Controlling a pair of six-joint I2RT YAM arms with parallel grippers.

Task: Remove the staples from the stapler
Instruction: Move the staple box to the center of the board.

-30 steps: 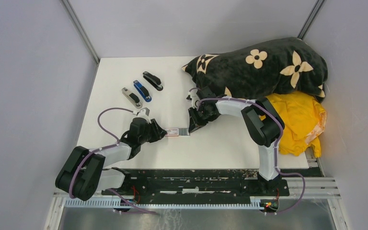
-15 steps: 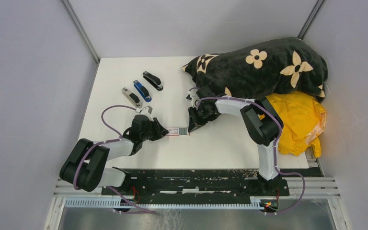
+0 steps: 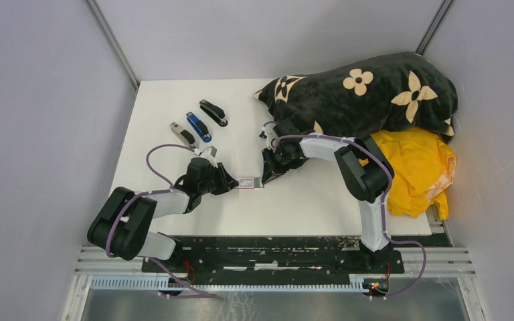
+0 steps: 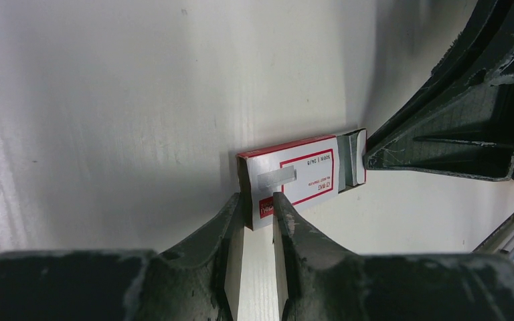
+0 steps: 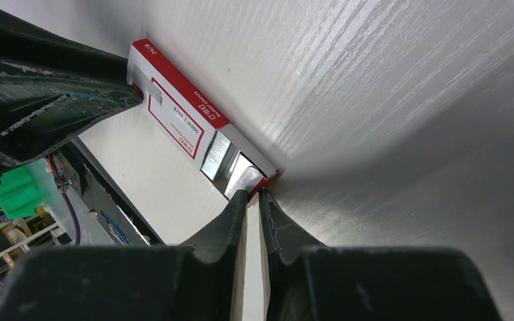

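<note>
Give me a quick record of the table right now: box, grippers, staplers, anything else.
small box: white and red, flat on the table, between the grippers
left gripper: fingers closed on one end of the box
right gripper: shut, pinching the flap at the opposite open end
staplers: grey stapler, blue stapler, black stapler, in a row far left, none touched
cloths: black flowered blanket, yellow cloth, at right
</note>
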